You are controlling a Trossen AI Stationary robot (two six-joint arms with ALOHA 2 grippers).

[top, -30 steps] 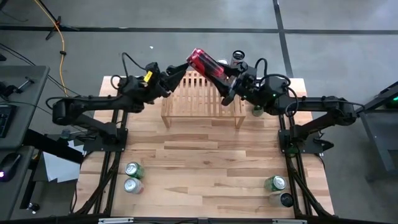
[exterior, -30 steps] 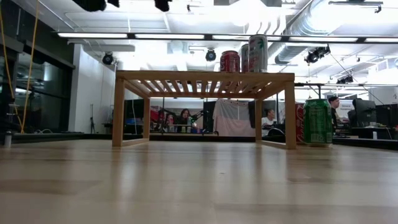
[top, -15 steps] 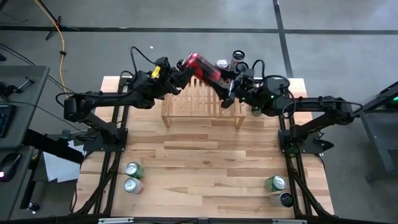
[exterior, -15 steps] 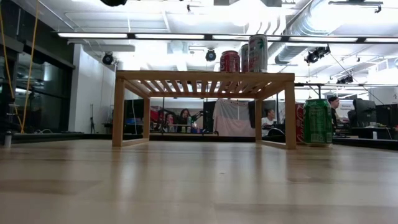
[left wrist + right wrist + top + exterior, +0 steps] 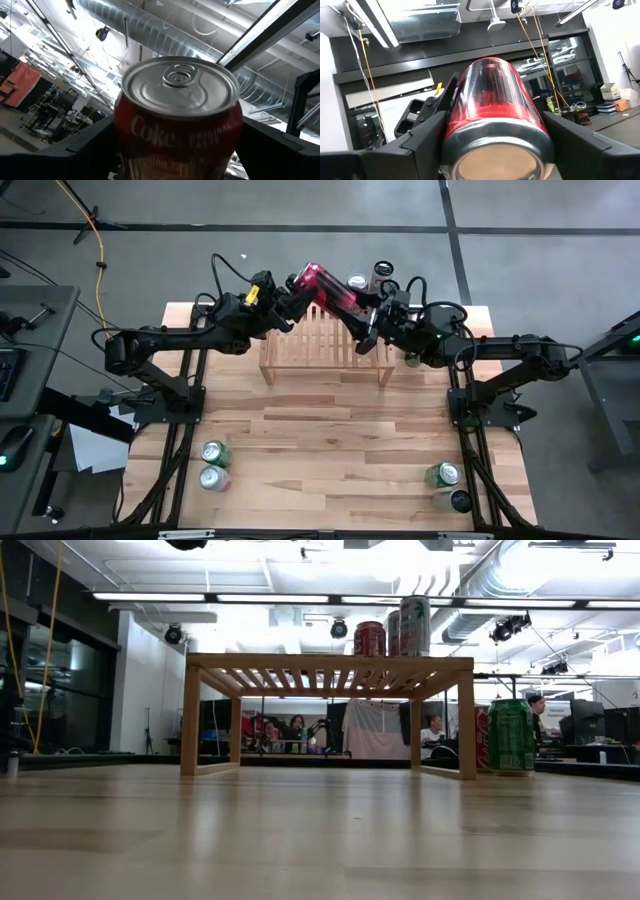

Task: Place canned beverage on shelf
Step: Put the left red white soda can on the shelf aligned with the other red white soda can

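A red Coke can (image 5: 325, 283) hangs tilted above the far edge of the light-wood slatted shelf (image 5: 325, 345). My right gripper (image 5: 356, 308) is shut on its bottom end, which faces the right wrist camera (image 5: 496, 150). My left gripper (image 5: 300, 288) is open, with one finger on either side of the can's top end (image 5: 180, 85); I see no touch. Three other cans (image 5: 357, 283) (image 5: 383, 272) stand on the shelf's right part, and the low view shows them on its top (image 5: 369, 638) (image 5: 413, 625). My right gripper pinches the can's wall near its bottom end (image 5: 457, 125) between its two fingers (image 5: 415, 145). The fingers lie along the can and come slanting upward from the table's right side. The can is lifted clear of the shelf, its top end tipped up and toward the left arm.
A green can (image 5: 510, 735) stands on the table just right of the shelf, under my right arm. Two cans (image 5: 213, 452) (image 5: 212, 477) stand near the table's near left corner and two more (image 5: 442, 474) (image 5: 457, 500) at the near right. Bare wood lies in the middle.
My left gripper has risen and gone toward the table's far right, up to the can's top end, and now stands around it. The can, in my right gripper, has stayed almost where it was.
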